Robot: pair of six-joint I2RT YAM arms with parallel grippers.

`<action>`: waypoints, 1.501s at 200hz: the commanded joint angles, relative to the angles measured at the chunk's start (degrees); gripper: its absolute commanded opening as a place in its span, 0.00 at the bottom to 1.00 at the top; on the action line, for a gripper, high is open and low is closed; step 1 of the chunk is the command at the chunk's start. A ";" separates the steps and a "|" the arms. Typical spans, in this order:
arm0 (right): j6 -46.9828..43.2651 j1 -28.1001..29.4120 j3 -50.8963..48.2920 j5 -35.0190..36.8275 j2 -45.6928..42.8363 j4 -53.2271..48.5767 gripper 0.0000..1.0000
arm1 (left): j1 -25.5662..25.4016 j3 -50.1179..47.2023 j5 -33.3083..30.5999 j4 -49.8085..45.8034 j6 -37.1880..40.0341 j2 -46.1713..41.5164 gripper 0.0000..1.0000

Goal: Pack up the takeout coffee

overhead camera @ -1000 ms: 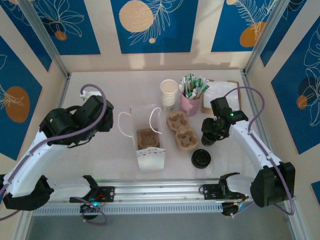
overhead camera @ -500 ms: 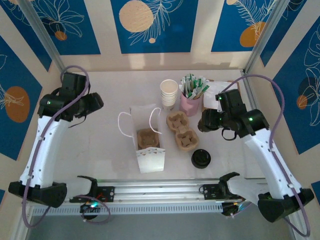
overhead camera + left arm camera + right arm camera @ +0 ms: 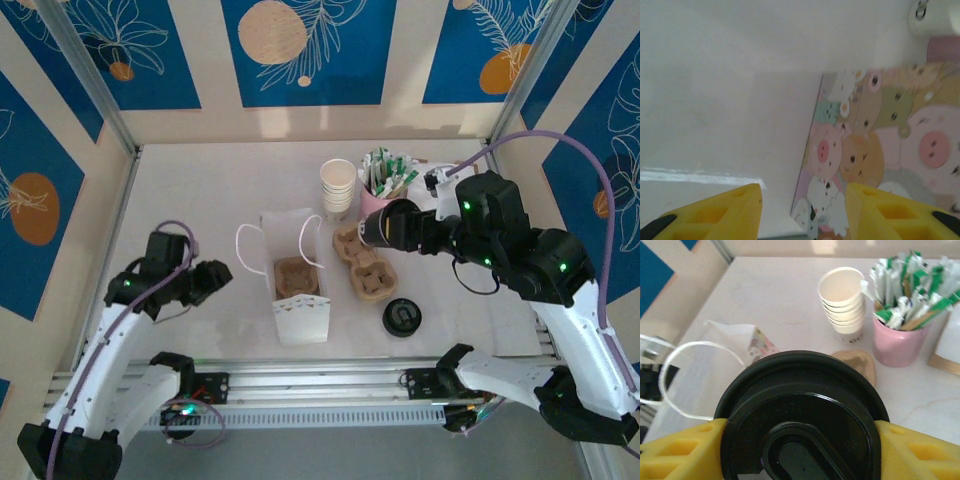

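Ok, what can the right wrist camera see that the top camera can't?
Right wrist, not top: the yellow fingers of the right end effector gripping the cup just below the lid, and its sip hole up close.
Top, not right wrist: most of the left arm, a second lid lying on the table, and the tray inside the bag.
Both: the lid, bag, cups and pink cup.

walls (image 3: 300, 50): blue panels, orange circles | table (image 3: 200, 180): pale | corner posts (image 3: 88, 80): metal
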 commanded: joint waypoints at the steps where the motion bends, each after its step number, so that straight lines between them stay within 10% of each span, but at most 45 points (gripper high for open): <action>1: 1.41 3.56 4.49 1.20 1.07 2.26 0.58 | -3.28 -4.93 4.36 7.88 -6.48 -2.82 0.47; 122: 1.72 38.37 15.22 23.36 11.17 3.78 0.57 | -31.21 -22.45 -7.30 30.89 -28.15 -3.20 0.46; 221: 4.76 39.74 19.09 31.84 17.85 -3.91 0.57 | -49.97 -20.54 -20.76 45.22 -37.20 9.55 0.45; 300: 7.87 39.91 20.78 31.20 21.27 -7.39 0.56 | -54.69 -15.57 -24.05 49.09 -37.97 16.19 0.45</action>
